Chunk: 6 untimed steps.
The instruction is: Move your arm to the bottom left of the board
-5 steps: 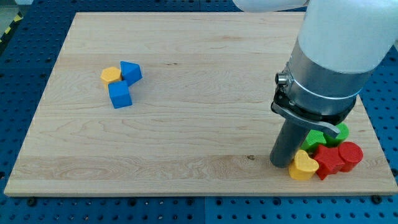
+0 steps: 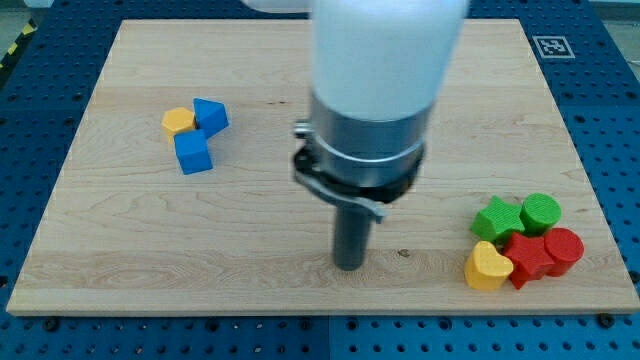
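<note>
From the one camera view I have, my tip rests on the worktop a little right of the middle and low, near the view's bottom edge. It touches no block. There is no claw on this rig, only the rod, so there is nothing to report as apart or together.

The cluster at the view's right lies well apart from my tip: a yellow heart, a green star, a green cylinder, a red star and a red cylinder, all packed touching one another near the bottom right corner. At the upper left sit a yellow block and two blue blocks, bunched together.

The bottom left corner, my target, lies across bare wood. I judge the low line along the bottom edge suits the run: the blue and yellow group sits higher up, so I should pass beneath it without nudging anything.
</note>
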{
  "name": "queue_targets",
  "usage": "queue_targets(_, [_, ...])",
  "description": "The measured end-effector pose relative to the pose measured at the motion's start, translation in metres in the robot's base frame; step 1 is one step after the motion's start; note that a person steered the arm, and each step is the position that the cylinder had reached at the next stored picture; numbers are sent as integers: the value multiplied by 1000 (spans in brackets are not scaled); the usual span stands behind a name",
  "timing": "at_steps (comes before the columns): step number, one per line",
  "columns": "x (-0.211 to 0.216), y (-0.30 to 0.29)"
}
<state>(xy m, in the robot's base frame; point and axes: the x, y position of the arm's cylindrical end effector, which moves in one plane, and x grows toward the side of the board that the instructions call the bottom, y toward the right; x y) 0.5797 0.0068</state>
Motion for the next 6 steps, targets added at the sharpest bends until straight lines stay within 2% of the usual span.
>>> queue_targets(3, [0,-117])
queue_targets(5, [0,-149])
queue_targets(6, [0,-190])
